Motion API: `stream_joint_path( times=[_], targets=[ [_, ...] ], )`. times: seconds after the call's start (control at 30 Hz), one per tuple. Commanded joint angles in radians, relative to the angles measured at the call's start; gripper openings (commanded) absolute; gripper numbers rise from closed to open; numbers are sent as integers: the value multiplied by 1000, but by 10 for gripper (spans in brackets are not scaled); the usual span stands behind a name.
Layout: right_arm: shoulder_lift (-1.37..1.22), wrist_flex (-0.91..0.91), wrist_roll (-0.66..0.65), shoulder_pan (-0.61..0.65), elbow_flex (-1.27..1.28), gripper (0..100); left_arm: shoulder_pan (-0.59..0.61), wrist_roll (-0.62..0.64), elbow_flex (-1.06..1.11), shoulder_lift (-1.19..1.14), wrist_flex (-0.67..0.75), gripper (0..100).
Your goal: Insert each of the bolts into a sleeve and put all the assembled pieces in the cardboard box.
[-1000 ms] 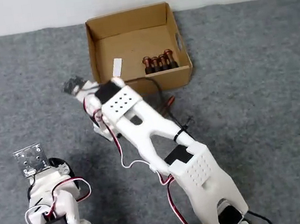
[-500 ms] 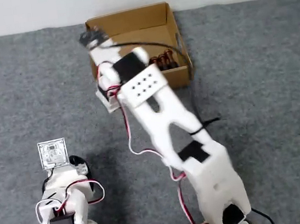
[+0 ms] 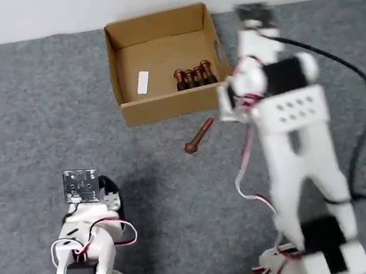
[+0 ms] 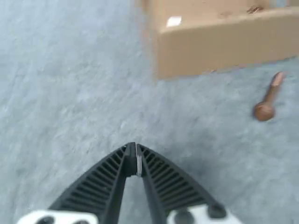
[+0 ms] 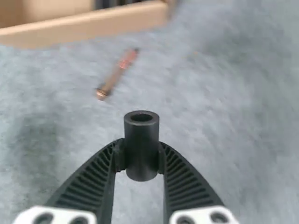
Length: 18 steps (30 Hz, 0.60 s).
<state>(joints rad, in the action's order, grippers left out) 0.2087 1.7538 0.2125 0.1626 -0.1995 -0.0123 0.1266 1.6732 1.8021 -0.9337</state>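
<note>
Right wrist view: the right jaws are clamped narrowly on a black sleeve [image 5: 141,135], gripping its lower half from both sides. The sleeve stands upright with its open bore facing up. Beyond it a copper-coloured bolt [image 5: 117,74] lies loose on the grey desk [image 5: 243,93], well apart from the sleeve. Its head is nearer the jaws and its shank points toward the cardboard box [image 5: 79,25], whose outer wall runs just past it.

In the left wrist view, the left jaws are pressed together, tips touching, with nothing between them, above bare desk [image 4: 60,93]. Farther off are a corner of the box [image 4: 219,42] and the bolt [image 4: 268,98], lying near that wall.

From the high view, the bolt [image 3: 198,136] rests at a slant just in front of the box's near wall [image 3: 172,104], apart from it. Inside the box four assembled pieces [image 3: 194,76] sit side by side in a row close to that wall, toward the right corner. A small white label [image 3: 143,82] lies on the box floor to their left. The right arm reaches up beside the box's right side, and the left arm sits at the lower left, well apart from the box.
</note>
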Motion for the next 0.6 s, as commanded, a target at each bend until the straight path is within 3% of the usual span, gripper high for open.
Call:
stream_joint_path(
  times=[0.0,0.33,0.57],
  targets=[
    [194,39,11,-110,141,8,-44,14,-59,5,66,4],
    [618,-28,61,-171,608,8,-176,14,-252,-44,8,4],
    [812,-70,60,-173,804,8,-187,14,-564,-505,-3,4]
  ],
)
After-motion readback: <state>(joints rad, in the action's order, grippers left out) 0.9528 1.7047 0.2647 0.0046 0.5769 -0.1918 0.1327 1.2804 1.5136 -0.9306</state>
